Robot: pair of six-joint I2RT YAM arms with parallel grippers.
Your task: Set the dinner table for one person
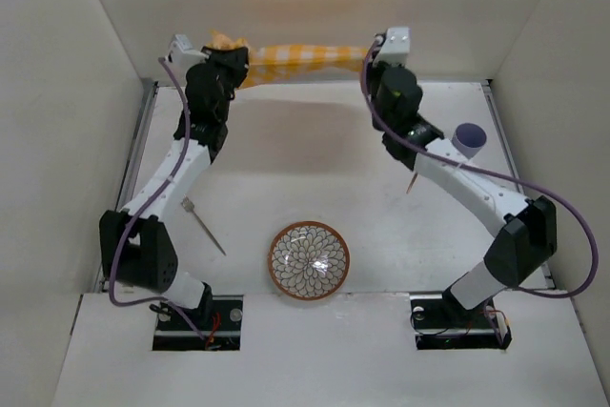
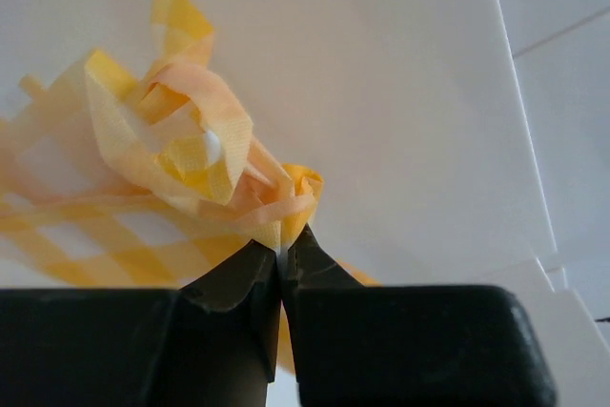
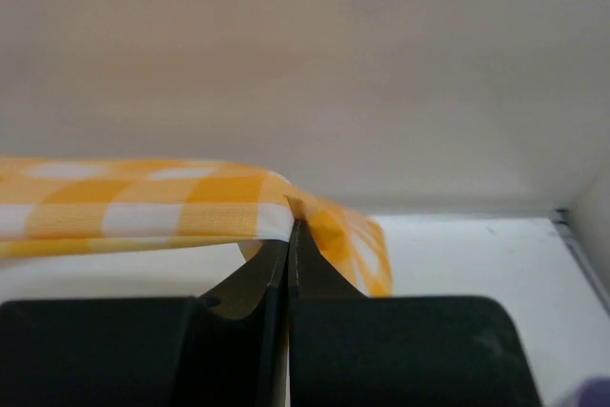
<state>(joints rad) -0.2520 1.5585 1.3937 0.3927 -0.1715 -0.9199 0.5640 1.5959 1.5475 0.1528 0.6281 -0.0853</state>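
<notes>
A yellow-and-white checked cloth [image 1: 300, 57] hangs stretched in a band above the far edge of the dinner table [image 1: 315, 159]. My left gripper [image 1: 221, 50] is shut on its bunched left end. In the left wrist view the crumpled cloth [image 2: 191, 154] rises from the closed gripper [image 2: 282, 247]. My right gripper [image 1: 374, 52] is shut on the right end. In the right wrist view the cloth [image 3: 143, 207] runs off to the left from the closed gripper [image 3: 289, 226].
A flower-patterned plate [image 1: 308, 261] lies near the front middle. A slim utensil [image 1: 205, 228] lies to its left, another thin utensil [image 1: 412, 183] under the right arm. A purple cup [image 1: 469, 137] stands at the right. White walls close in the back and sides.
</notes>
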